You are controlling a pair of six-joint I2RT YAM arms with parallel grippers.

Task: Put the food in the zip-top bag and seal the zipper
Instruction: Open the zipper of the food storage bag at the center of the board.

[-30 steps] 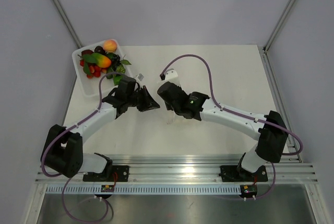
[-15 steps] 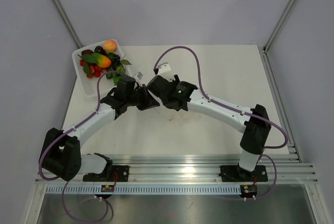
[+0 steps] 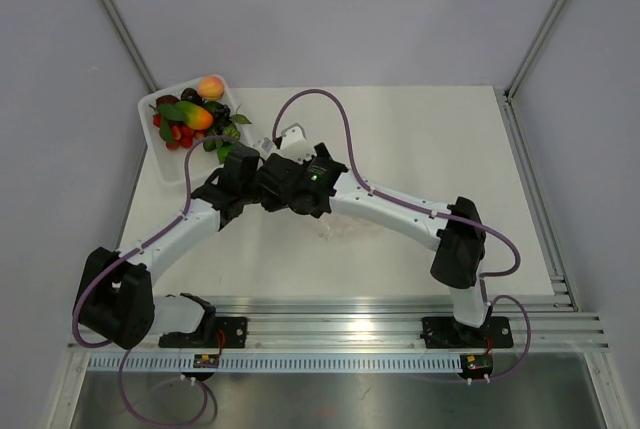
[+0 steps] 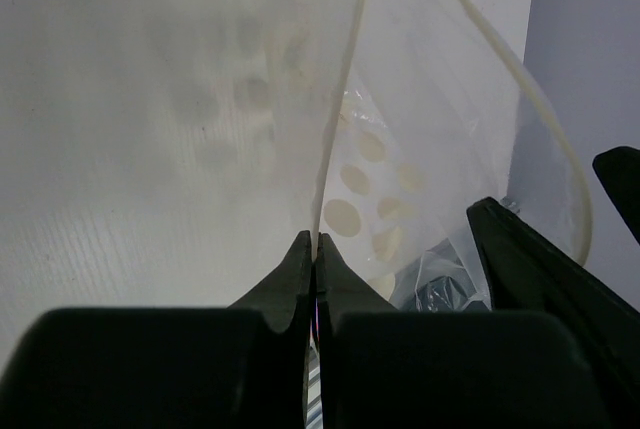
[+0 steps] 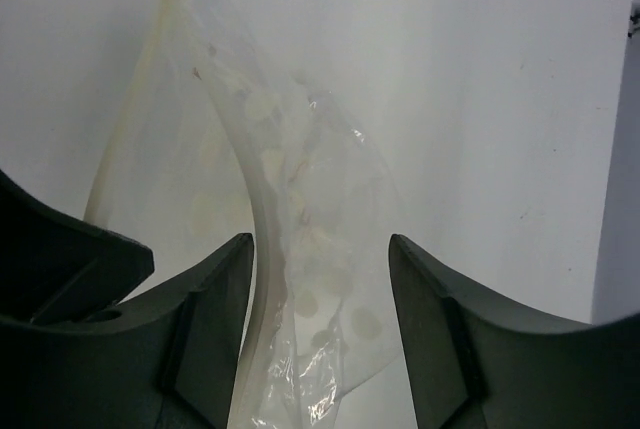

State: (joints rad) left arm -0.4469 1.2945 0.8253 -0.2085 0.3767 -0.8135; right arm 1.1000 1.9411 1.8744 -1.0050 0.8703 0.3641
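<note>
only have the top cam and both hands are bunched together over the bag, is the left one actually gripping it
Observer: Yes. The left wrist view shows the left hand shut on one side of the zipper of the zip-top bag.
Operator: and the right one
Observer: The right hand is open. The bag sits in the gap between its fingers, not pinched.
Operator: is the mouth shut
Observer: No. In the left wrist view the zipper's two sides bow apart, so the mouth is open.
</note>
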